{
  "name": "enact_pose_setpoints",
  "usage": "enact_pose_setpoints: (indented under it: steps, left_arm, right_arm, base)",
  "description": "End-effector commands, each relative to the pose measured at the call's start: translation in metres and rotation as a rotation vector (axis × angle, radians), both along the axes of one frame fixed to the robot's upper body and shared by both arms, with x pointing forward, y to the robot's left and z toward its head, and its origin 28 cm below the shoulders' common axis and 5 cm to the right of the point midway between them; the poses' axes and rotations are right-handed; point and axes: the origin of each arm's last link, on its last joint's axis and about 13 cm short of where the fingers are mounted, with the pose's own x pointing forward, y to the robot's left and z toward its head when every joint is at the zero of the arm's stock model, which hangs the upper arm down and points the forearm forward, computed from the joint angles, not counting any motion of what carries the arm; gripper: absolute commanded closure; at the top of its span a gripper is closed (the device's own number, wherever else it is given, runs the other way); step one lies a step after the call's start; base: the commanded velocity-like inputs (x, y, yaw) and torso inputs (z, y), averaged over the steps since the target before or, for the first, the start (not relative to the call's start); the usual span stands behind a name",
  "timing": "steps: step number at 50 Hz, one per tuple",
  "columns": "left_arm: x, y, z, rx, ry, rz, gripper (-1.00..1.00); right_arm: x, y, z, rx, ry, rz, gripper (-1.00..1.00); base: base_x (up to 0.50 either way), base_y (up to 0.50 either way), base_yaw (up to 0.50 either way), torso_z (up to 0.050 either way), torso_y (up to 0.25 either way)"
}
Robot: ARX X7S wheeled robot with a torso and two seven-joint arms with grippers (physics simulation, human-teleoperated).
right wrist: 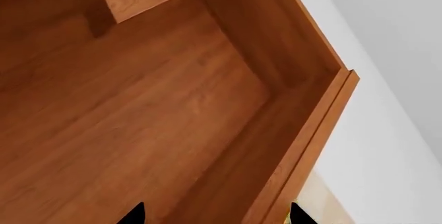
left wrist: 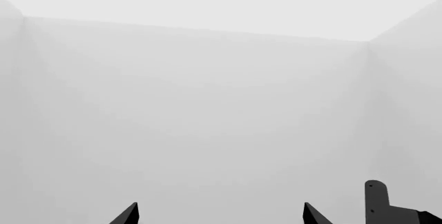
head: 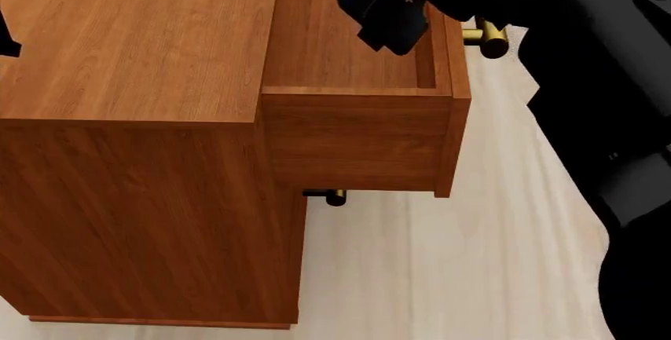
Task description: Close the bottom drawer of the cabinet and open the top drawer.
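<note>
The reddish-brown cabinet (head: pixel 137 120) fills the head view's left. Its top drawer (head: pixel 357 132) stands pulled out, empty, with one end of its brass handle (head: pixel 485 38) showing past the front panel. My right gripper (head: pixel 386 18) hangs over the drawer's front end. In the right wrist view the right gripper (right wrist: pixel 217 214) is open, its fingertips (right wrist: pixel 135 214) spread either side of the drawer's front panel (right wrist: pixel 311 131). Under the drawer a lower brass handle (head: pixel 325 196) sits close to the cabinet front. The bottom drawer itself is hidden. My left gripper (left wrist: pixel 221 214) is open, facing bare grey walls.
Pale plank floor (head: pixel 441 269) runs in front of the cabinet. My dark right arm and body (head: pixel 598 96) fill the head view's right side. A black sliver (head: pixel 6 42) shows at that view's left edge.
</note>
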Motion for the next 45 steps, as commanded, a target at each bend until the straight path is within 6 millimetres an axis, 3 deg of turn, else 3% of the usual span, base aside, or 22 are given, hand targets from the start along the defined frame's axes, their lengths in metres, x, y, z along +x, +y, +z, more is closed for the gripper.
enact_pose_setpoints:
  steps: [1,18,45]
  left_arm:
    - [-0.001,0.0,0.001,0.0,-0.002,-0.001,-1.0]
    - [0.0,0.001,0.0,-0.003,0.0,0.0,-1.0]
    - [0.0,-0.001,0.0,-0.004,0.0,-0.006,-1.0]
  right_arm:
    - [0.0,-0.005,-0.009,-0.017,0.037,-0.016,-1.0]
    - [0.002,-0.012,-0.018,-0.029,0.06,-0.043,-1.0]
    - [-0.007,-0.043,-0.017,-0.059,0.063,-0.166,-1.0]
  base:
    - [0.0,0.0,0.0,0.0,0.0]
    - [0.0,0.0,0.0,0.0,0.0]
    - [0.0,0.0,0.0,0.0,-0.001]
